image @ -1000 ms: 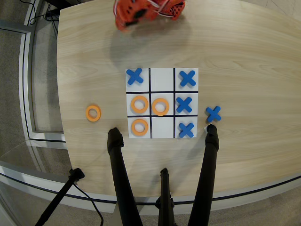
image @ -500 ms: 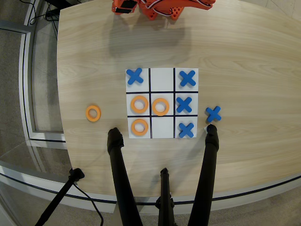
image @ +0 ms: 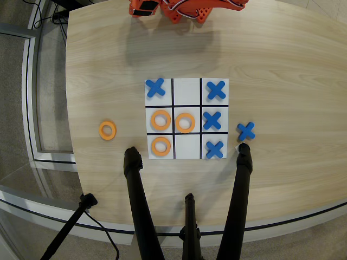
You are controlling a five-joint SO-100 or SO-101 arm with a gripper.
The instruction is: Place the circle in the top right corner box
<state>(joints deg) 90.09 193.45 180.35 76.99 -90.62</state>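
Observation:
The nine-square board (image: 187, 92) lies in the middle of the table in the overhead view. Three orange rings lie on it: in the middle-left square (image: 161, 119), the centre square (image: 185, 123) and the bottom-left corner square (image: 160, 146). That corner is the only one without a blue X. Another orange ring (image: 107, 130) lies on the bare table left of the board. Blue X pieces fill the top-left (image: 155, 87), top-right (image: 216, 90), middle-right and bottom-right squares. Only part of the orange arm (image: 184, 8) shows at the top edge; its fingers are in view.
A loose blue X (image: 246, 130) lies on the table right of the board. Black tripod legs (image: 135, 189) (image: 241, 184) stand just below the board's lower corners. The wooden table's curved edge (image: 69, 108) runs along the left and bottom.

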